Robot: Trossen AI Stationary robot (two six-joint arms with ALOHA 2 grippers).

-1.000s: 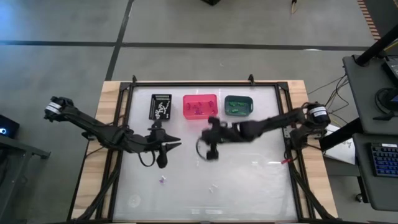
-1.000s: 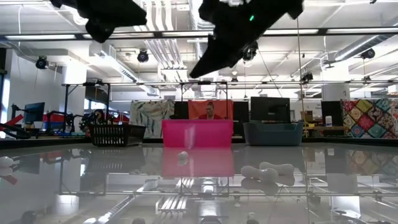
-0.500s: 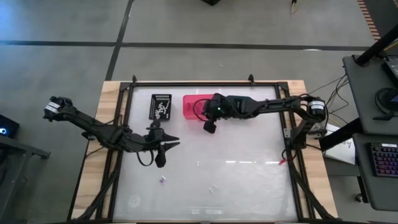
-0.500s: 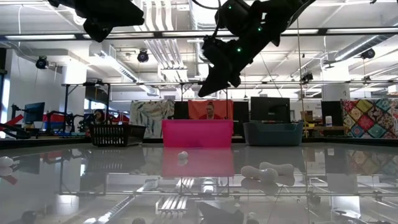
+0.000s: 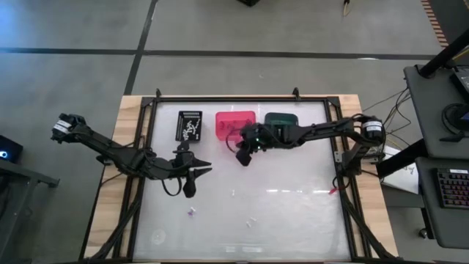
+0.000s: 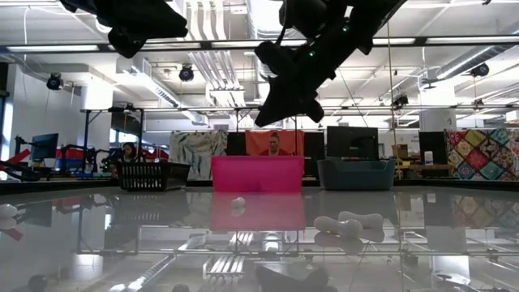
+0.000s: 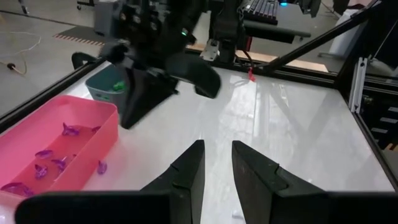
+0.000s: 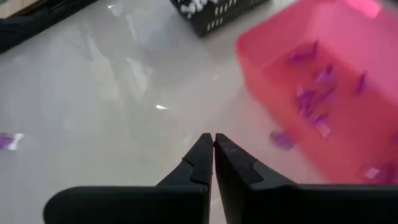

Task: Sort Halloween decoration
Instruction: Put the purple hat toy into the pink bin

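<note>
My right gripper (image 5: 240, 157) (image 8: 213, 138) hangs shut with nothing showing between its fingers, above the table just near of the pink bin (image 5: 234, 122). That bin holds several purple trinkets (image 8: 311, 99). My left gripper (image 5: 205, 169) (image 7: 217, 149) hovers open over the table's left middle, holding nothing. A purple trinket (image 5: 192, 212) (image 8: 9, 140) and a white one (image 5: 250, 221) (image 6: 349, 223) lie flat on the table toward its near edge. The black bin (image 5: 190, 125) holds white trinkets, and the teal bin (image 5: 281, 119) holds green ones (image 7: 115, 84).
The three bins stand in a row along the far edge, and my right arm crosses above the teal one. Another small white piece (image 6: 238, 203) lies on the table in front of the pink bin. The raised frame (image 5: 344, 183) borders the table.
My right gripper swung from above the table's middle toward the far edge, up to the pink bin, then drew back a little toward the near edge. My left arm stayed still, and the trinkets on the table did not move.
</note>
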